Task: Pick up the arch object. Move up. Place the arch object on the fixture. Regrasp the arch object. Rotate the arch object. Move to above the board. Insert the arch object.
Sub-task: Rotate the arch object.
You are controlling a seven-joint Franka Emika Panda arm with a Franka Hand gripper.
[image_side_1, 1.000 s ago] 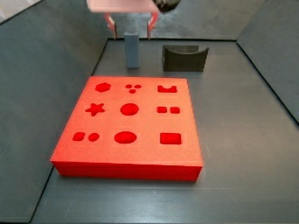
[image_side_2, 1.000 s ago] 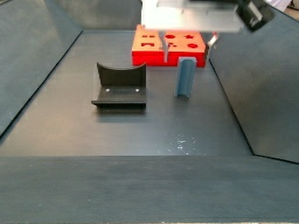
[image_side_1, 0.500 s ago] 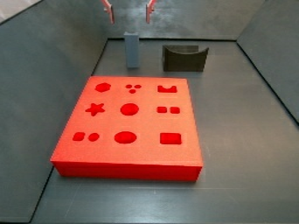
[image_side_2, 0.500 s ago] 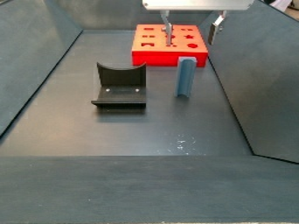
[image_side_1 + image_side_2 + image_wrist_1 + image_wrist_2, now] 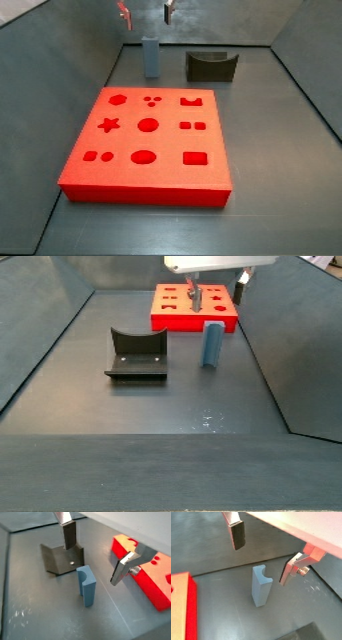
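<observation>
Standing upright below the spread, empty end effector [image 5: 95,543] (largely cropped in both side views), the arch object [image 5: 86,586].

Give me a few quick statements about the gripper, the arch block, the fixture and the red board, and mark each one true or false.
1. The gripper is open above the arch object, holding nothing. True.
2. The arch object lies flat on the board. False: it stands upright on the floor, beside the board.
3. The fixture carries the arch object. False: its scooped top is bare.
4. In a wrist view, the arch's notch is at its upper end. True.
5. The board's cutouts are unfilled. True.
</observation>
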